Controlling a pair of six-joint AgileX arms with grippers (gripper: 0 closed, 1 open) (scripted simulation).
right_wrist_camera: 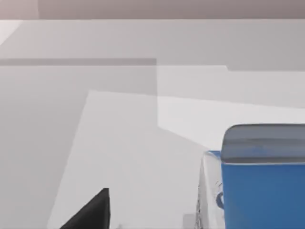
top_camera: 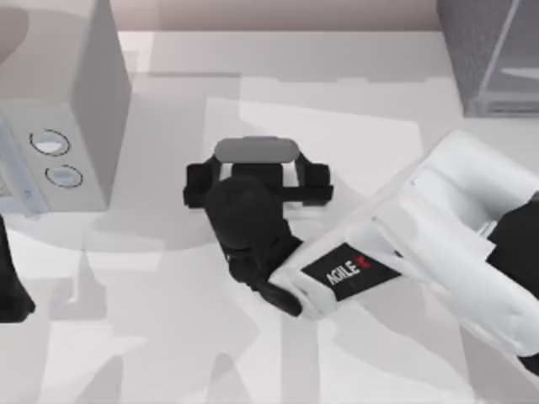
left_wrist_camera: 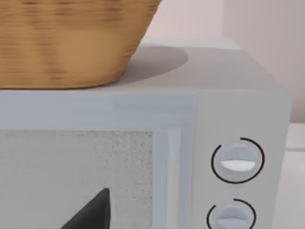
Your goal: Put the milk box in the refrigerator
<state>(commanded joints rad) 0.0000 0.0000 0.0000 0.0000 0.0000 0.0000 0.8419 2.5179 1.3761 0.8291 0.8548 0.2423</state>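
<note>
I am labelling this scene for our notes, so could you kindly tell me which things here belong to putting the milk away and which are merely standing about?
Belongs to the job:
- milk box, mid-table under the right gripper
- refrigerator, far right corner
- right gripper, poised over the box

Just standing about:
- microwave with two dials, at the left
- wicker basket on top of it
- left gripper, parked at the left edge

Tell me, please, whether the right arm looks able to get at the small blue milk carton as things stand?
Probably yes: the right gripper already sits over the small blue milk carton at mid-table, its fingers on either side, with bare white table around. Whether it grips yet is unclear.
</note>
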